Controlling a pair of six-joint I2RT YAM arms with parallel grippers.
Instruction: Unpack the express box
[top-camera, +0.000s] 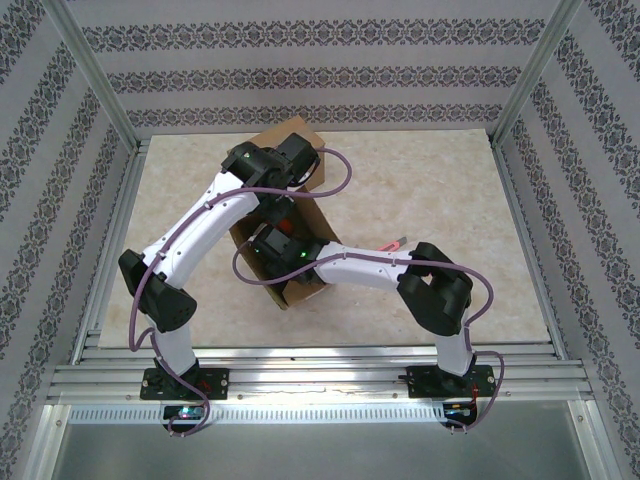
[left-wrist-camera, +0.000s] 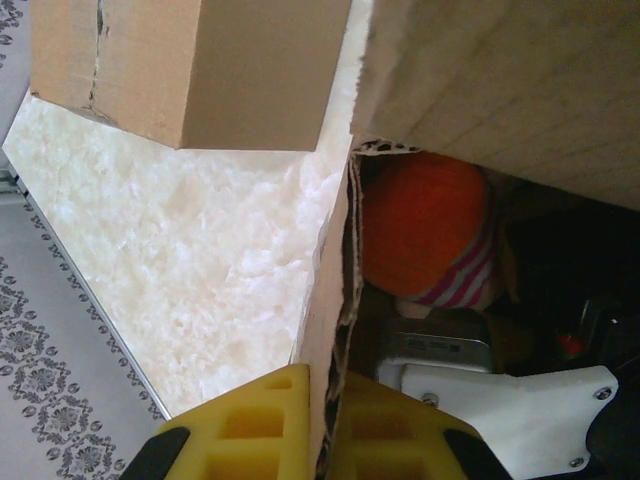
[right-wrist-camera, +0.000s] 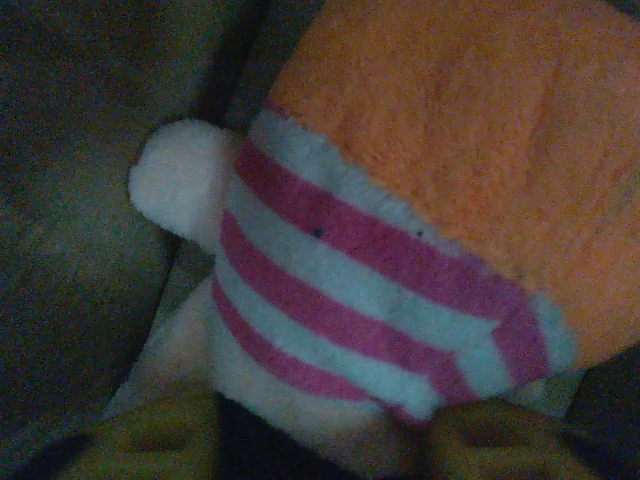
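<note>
- Express box (top-camera: 283, 140) sits on the counter (top-camera: 450, 200). It is open, w/ a plush toy (right-wrist-camera: 400, 230) inside.
- Left gripper (left-wrist-camera: 325, 420) is pressed together on the box's wall edge, one finger inside the box and one outside.
- Right gripper (right-wrist-camera: 320, 445) is down inside the box, fingers either side of the plush's striped lower end. It's not closed on it yet.
- Handling, my guess: the plush is soft, light and squashy, not fragile. I'd grab deep on the striped body, since loose fur may slip. The cardboard is stiff but bends.
- Count: 2 boxes, 1 plush, 2 grippers. Other contents inside the box are too dark to tell.
</note>
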